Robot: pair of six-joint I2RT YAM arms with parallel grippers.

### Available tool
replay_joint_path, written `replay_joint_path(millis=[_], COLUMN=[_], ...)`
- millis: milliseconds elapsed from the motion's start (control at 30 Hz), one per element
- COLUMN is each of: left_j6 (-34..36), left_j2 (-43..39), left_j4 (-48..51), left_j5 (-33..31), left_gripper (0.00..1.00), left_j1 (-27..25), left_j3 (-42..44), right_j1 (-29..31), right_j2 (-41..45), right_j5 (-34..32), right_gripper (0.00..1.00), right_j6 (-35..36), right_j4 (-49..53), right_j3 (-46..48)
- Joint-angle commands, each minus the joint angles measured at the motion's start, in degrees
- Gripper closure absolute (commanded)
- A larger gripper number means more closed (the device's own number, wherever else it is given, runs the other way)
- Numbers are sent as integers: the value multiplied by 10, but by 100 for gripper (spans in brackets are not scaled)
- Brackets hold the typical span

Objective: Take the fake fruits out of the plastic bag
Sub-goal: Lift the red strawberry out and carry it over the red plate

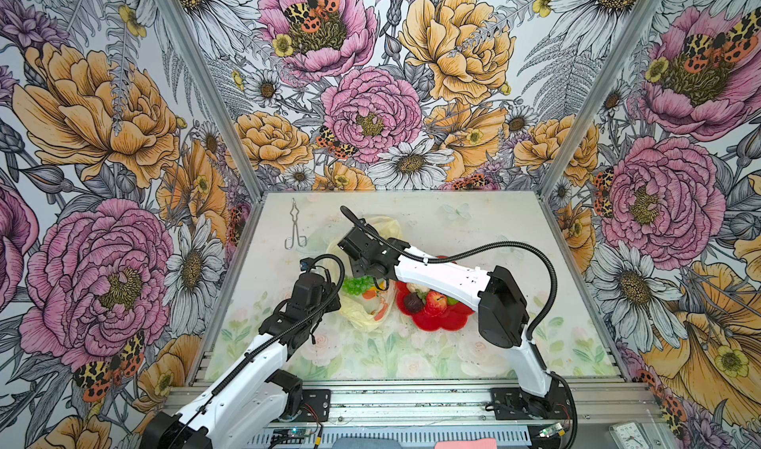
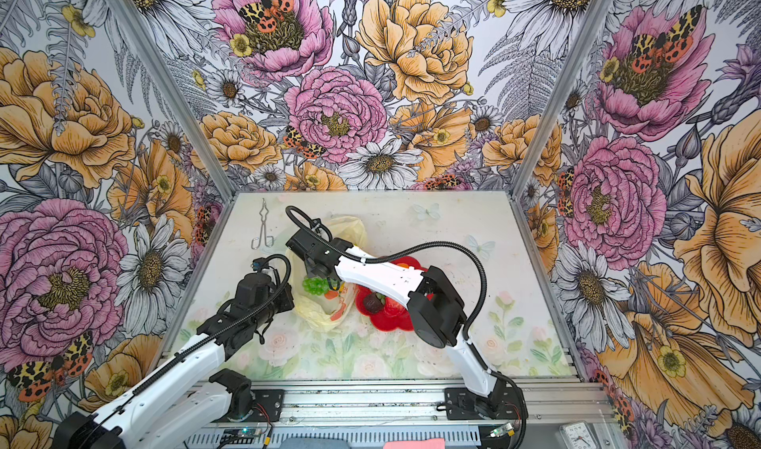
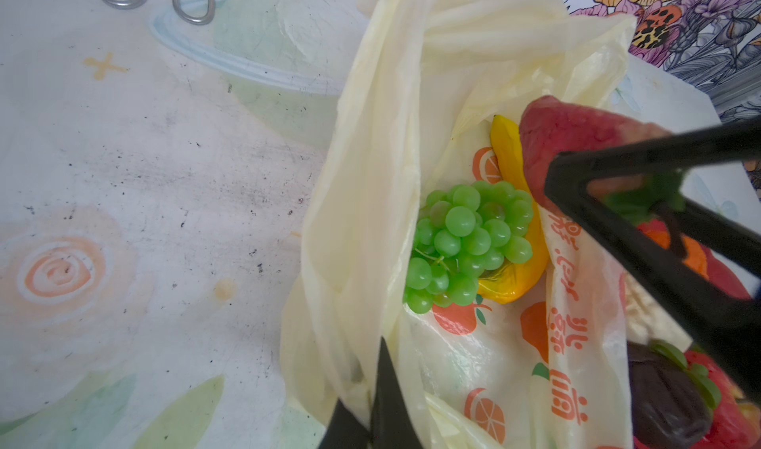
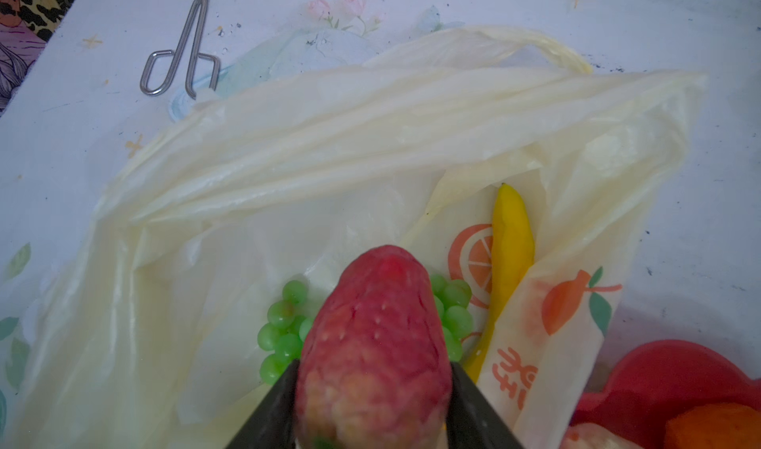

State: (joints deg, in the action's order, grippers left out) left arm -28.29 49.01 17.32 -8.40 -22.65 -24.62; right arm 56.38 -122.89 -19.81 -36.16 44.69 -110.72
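Two grippers share this job. Nearest, the left gripper [image 3: 376,393] pinches the edge of the plastic bag [image 3: 370,179]; it should hold firm. Just above the bag, the right gripper [image 4: 374,364] squeezes the strawberry [image 4: 372,315]. Lift it clear of the grapes [image 3: 465,241] and banana [image 3: 510,150] inside.

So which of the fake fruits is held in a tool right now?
The strawberry, gripped by the right tool above the plastic bag. The grape bunch and banana lie inside the bag; the others sit on the red plate.
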Motion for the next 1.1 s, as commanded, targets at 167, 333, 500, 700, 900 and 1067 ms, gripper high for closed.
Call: replay_joint_path(millis=[167,333,500,700,900,1067], left_j6=[7,7,6,5,4,5], left_j2=[1,2,1,2,5,6], left_j4=[-12,-12,-11,-11,-11,-11], left_j5=[-7,-5,-7,-9,-7,-7], left_gripper=[100,100,100,100,100,100], left_j1=[4,5,5,5,6,6], left_j3=[2,2,2,2,0,1], right_j1=[10,10,2,-17,-48,-80], right_j2=[108,169,229,290,329,353], right_j5=[43,66,91,116,140,152], right_gripper=[47,47,48,48,48,49], right_j6=[36,50,62,62,65,73], right_j4=[-2,0,5,13,31,52], right_j3=[87,149,216,267,309,330])
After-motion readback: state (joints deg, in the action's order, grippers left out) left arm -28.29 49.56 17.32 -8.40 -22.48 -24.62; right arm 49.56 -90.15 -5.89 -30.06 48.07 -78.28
